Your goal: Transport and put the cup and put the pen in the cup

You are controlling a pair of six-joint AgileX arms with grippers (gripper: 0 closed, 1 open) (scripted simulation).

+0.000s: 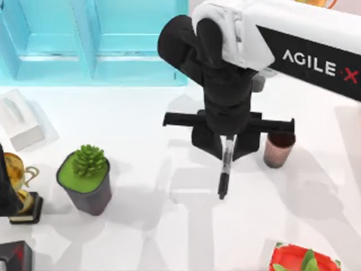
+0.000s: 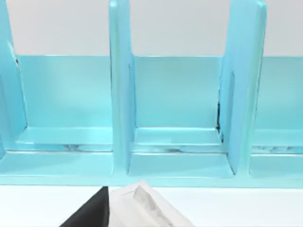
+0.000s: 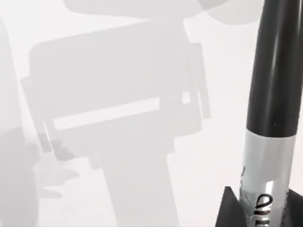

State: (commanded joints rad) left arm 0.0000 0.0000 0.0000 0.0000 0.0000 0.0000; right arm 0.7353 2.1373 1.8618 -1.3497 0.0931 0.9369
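Observation:
My right gripper [image 1: 228,142] hangs over the middle of the table, shut on the upper end of the pen [image 1: 225,169]. The pen is a slim black marker with a white-grey label band [image 3: 265,165], and it points down and toward the front edge, clear of the table. The cup [image 1: 278,148], a small reddish-brown ribbed tumbler, stands upright just to the right of the gripper, partly under its black crossbar. In the right wrist view the pen barrel [image 3: 277,71] runs out from between the fingers [image 3: 226,210] over the gripper's shadow on the white table. My left arm [image 1: 7,186] stays parked at the left edge.
A teal shelf rack [image 1: 96,39] lines the back left. On the left stand a white box [image 1: 20,121], a dark grey pot with a green succulent [image 1: 86,179] and a gold trophy [image 1: 20,186]. A red object [image 1: 302,259] sits at the front right.

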